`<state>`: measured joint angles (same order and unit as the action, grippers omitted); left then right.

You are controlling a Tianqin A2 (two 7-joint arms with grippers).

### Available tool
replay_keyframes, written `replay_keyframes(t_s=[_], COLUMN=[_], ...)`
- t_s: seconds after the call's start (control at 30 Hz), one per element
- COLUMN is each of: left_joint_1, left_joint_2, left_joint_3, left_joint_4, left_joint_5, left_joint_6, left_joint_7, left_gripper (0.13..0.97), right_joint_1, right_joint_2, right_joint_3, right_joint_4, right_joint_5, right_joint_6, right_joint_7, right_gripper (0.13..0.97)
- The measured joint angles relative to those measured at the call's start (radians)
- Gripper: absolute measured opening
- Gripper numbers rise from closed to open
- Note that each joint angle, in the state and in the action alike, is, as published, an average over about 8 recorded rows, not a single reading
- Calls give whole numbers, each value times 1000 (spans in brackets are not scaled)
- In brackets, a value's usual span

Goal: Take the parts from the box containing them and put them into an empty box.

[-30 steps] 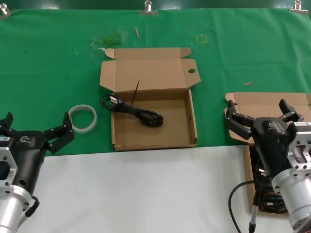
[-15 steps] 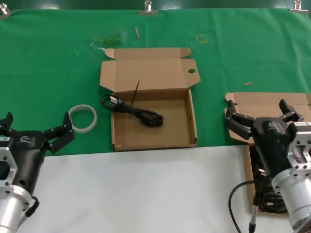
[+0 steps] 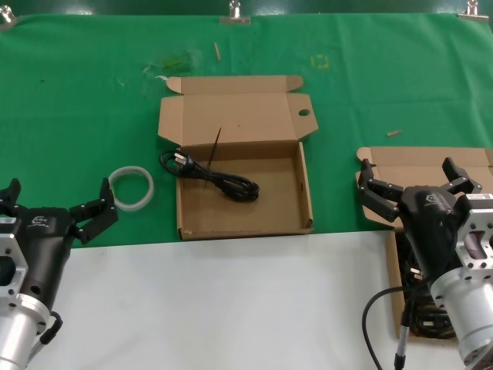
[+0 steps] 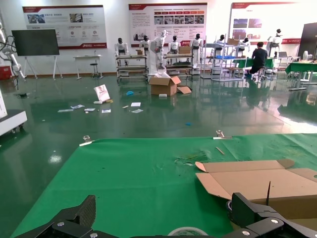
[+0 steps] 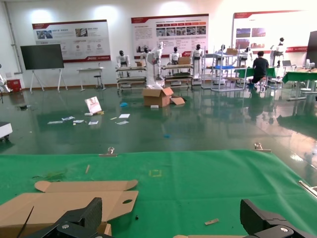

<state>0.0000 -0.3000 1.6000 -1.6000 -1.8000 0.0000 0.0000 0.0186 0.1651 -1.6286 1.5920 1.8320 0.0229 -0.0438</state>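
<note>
The box with the oval hole in its lid lies open at the centre of the green cloth. One black power cord lies in it, its plug end over the left wall. The plain-lid box is at the right, mostly hidden by my right arm; black cords show in it beside the arm. My right gripper is open and empty above that box. My left gripper is open and empty at the left, near the white ring. Both wrist views show open jaws, left and right.
The white ring of tubing lies left of the centre box and shows in the left wrist view. A small wood chip lies behind the right box. White table surface runs along the front. The holed lid shows in the right wrist view.
</note>
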Motion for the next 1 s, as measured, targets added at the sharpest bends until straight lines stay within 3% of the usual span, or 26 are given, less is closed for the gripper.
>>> replay_keyframes(t_s=[1.0], left_joint_1=[0], left_joint_2=[0], left_joint_3=[0], left_joint_4=[0], left_joint_5=[0], left_joint_6=[0], left_joint_7=[0], left_gripper=[966], right_joint_1=[0], right_joint_2=[0], right_joint_3=[0], right_joint_4=[0], right_joint_5=[0], right_joint_6=[0], right_joint_7=[0], right_gripper=[966])
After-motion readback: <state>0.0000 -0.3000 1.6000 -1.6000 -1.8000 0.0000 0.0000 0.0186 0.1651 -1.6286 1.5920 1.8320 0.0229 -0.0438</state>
